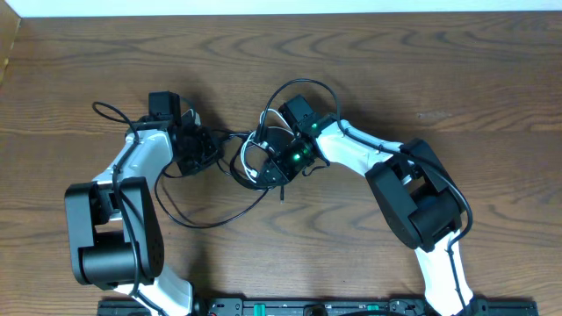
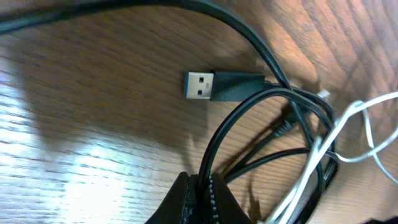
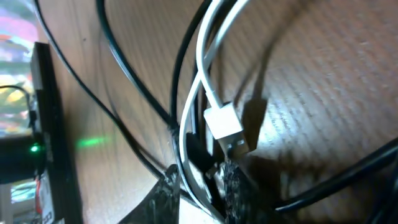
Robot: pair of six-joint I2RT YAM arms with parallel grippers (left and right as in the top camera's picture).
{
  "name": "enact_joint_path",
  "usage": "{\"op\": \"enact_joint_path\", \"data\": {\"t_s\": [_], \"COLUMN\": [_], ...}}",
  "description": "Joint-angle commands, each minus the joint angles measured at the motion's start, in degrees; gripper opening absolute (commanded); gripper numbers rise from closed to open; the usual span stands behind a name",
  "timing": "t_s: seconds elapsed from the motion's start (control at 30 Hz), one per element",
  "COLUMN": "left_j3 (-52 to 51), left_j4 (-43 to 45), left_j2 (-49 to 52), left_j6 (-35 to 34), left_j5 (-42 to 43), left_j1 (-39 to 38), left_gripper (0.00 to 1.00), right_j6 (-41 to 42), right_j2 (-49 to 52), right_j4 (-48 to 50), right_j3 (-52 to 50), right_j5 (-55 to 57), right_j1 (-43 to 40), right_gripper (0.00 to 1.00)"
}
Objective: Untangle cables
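The black cable (image 1: 206, 226) and the white cable (image 1: 248, 167) lie tangled on the wooden table between my two arms. My left gripper (image 2: 200, 200) is shut on a strand of the black cable (image 2: 249, 106), just left of the tangle. The cable's black USB plug (image 2: 217, 86) lies flat ahead of it, and the white cable (image 2: 348, 118) crosses at the right. My right gripper (image 3: 200, 193) sits in the knot with its jaws closing on a white cable (image 3: 205, 56) strand beside black strands. The white plug (image 3: 225, 124) hangs right above its fingertips.
A long loop of the black cable trails toward the table's front. Thicker black arm cables (image 1: 110, 111) arch over the right wrist (image 1: 303, 88) and behind the left wrist. The table's far edge (image 1: 281, 12) runs along the top.
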Motion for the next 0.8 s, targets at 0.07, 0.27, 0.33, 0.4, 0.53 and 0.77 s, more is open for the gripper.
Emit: {"op": "enact_joint_path", "data": {"t_s": [0.07,0.27,0.33,0.4,0.53,0.77], "left_j3": [0.4,0.4,0.4,0.4,0.4,0.4], "left_j4": [0.1,1.5,2.1,2.9,4.3,5.3], "left_j2": [0.4,0.4,0.4,0.4,0.4,0.7], "left_j6": [0.8,0.8,0.8,0.8,0.8,0.7], "left_j5": [-4.1,-4.1,-4.1,-4.0,-4.0,-4.0], "left_j1": [0.2,0.2,0.2,0.2,0.2,0.2], "left_gripper": [0.08,0.08,0.08,0.08,0.08,0.08], "right_j6": [-1.4,-2.1,-2.0,-2.1,-2.1,0.7], "right_j2": [0.7,0.8,0.9,0.9,0.9,0.9], "right_j4": [-0.3,-2.8,-3.1,-3.1,-3.2,1.9], "right_j3": [-0.2,-0.2,-0.2,-0.2,-0.2,-0.2], "right_j5": [-5.7,-4.9,-3.9,-3.6,-3.3,-7.3], "right_j1": [-0.3,0.1,0.7,1.3,1.6,2.5], "right_gripper": [0.14,0.19,0.20,0.20,0.26,0.29]}}
